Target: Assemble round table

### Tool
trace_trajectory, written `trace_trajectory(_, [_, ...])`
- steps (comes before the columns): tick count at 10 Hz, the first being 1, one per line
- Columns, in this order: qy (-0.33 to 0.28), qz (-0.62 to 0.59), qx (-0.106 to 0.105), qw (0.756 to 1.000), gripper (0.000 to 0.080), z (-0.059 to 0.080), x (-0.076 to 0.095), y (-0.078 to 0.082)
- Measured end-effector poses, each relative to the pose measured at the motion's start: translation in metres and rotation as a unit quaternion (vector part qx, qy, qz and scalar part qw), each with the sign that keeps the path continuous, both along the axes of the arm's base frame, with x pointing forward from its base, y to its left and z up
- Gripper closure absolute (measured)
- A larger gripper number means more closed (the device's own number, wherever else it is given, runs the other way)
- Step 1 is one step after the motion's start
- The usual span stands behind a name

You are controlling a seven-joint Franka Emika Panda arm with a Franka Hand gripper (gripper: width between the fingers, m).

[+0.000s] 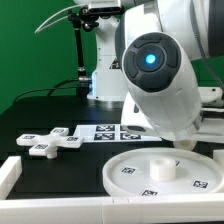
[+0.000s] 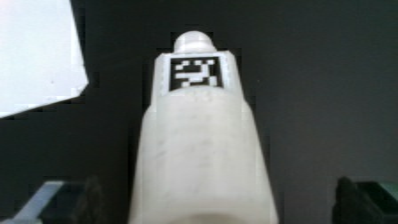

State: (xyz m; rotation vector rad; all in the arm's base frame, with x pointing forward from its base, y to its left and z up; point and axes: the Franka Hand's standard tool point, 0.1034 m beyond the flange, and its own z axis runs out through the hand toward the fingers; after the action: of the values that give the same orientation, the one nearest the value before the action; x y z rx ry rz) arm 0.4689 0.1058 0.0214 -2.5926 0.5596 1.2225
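Claw (image 2: 210,200) wide apart astride tagged post (image 2: 199,130), white panel (image 2: 36,50) just beside.

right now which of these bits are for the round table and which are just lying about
For the job:
- round disc
- cross-shaped foot
- post

Just lying about:
- marker board
- black stand at the back
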Motion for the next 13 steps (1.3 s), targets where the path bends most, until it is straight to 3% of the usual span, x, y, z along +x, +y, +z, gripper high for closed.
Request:
trace_trajectory(5, [0.002,0.004,-0.001,1.0,0.015,-0.008,-0.01,0.002])
trace_trajectory(6, [0.002,0.003,-0.001,1.0,0.0239,-0.009,-0.01,0.001])
trace_trajectory(7, [0.0,0.004,0.001,1.0,0.0375,-0.01,-0.01,-0.001])
trace_trajectory(11, [-0.005,0.008,0.007,1.0,0.0393,-0.009,-0.008,-0.005])
trace_trajectory(13, [-0.006,0.01,0.016,1.0,0.0392,0.006,-0.003,-0.013])
